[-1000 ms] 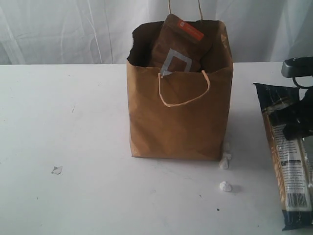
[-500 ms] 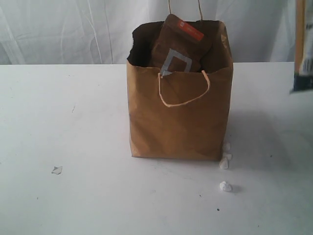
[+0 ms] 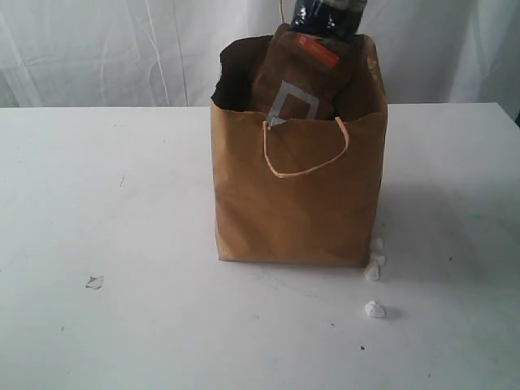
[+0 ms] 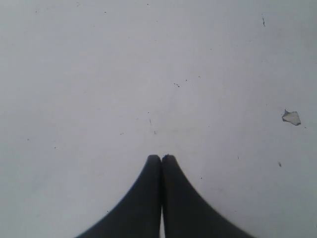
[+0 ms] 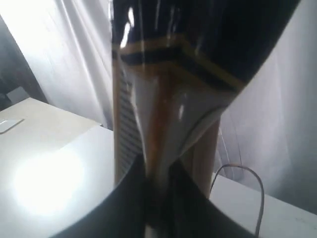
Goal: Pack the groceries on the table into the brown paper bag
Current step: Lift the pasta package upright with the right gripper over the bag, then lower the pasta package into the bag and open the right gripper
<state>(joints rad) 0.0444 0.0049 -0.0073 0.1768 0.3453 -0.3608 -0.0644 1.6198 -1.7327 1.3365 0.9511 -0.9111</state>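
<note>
pasta packet [image 3: 329,15] hanging right over the bag [image 3: 296,207]
right gripper [image 5: 157,181] clamps the packet; left gripper [image 4: 161,159] pinched closed, empty, above the table [image 4: 99,74]

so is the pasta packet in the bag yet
Not yet: the pasta packet hangs over the open brown paper bag, pinched in the right claw.

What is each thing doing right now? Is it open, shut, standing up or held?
brown paper bag: open at the top, standing upright on the table.
brown foil pouch: inside the bag, top poking out.
long dark pasta packet: held up in the air.
right gripper: shut on the packet.
left gripper: shut, empty.
</note>
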